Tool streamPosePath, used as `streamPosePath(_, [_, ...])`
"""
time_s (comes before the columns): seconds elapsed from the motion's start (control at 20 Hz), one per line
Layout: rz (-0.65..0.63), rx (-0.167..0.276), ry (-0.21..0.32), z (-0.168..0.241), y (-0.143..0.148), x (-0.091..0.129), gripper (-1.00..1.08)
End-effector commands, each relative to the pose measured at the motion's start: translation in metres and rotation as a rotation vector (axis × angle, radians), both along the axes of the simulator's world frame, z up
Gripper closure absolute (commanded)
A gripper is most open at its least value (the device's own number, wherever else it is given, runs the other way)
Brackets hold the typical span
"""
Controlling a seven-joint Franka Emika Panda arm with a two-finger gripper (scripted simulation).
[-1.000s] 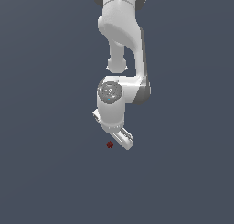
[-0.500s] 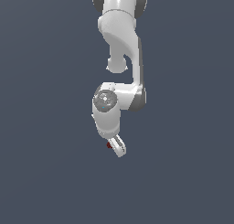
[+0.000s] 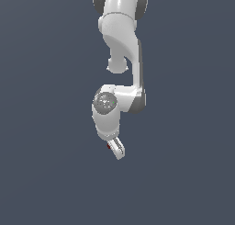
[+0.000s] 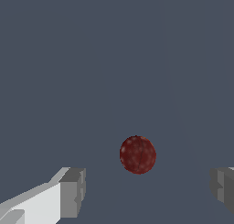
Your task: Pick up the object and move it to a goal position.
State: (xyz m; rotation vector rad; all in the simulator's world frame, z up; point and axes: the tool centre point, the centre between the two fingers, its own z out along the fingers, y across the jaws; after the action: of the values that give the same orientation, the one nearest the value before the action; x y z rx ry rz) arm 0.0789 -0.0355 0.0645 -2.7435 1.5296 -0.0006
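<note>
The object is a tiny dark red lumpy ball (image 4: 137,154). In the wrist view it lies on the grey floor, between and a little ahead of my two fingertips, touching neither. In the exterior view only a red sliver of the object (image 3: 109,146) shows beside the white hand. My gripper (image 3: 116,150) (image 4: 146,193) is open and empty, lowered close over the ball. One grey finger pad (image 4: 73,191) and the other grey pad (image 4: 223,187) stand wide apart.
The floor (image 3: 46,173) is a plain dark grey surface all around. The white arm (image 3: 121,45) reaches down from the top of the exterior view.
The hand has turned about its axis and dropped toward the ball. The ball, plainly visible beside the hand before, is now almost hidden behind it in the exterior view.
</note>
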Motion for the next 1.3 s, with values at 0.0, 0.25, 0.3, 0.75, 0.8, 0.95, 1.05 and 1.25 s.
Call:
streamPosePath(0.0, [-0.001,0.000,0.001,-0.007,0.000,0.000,-0.92])
streamPosePath(0.25, [-0.004,0.000,0.001,-0.033,0.000,-0.001,-0.92])
streamPosePath(0.3, [-0.004,0.000,0.001,-0.038,0.000,-0.001,-0.92])
streamPosePath(0.75, [-0.005,0.000,0.001,-0.048,0.000,0.000,1.08])
streamPosePath(0.8, [-0.005,0.000,0.001,-0.048,0.000,0.000,1.08])
streamPosePath(0.95, [-0.005,0.000,0.001,-0.048,0.000,0.000,1.08])
streamPosePath(1.05, [-0.005,0.000,0.001,-0.048,0.000,0.000,1.08])
streamPosePath(1.25, [-0.005,0.000,0.001,-0.047,0.000,0.000,1.08])
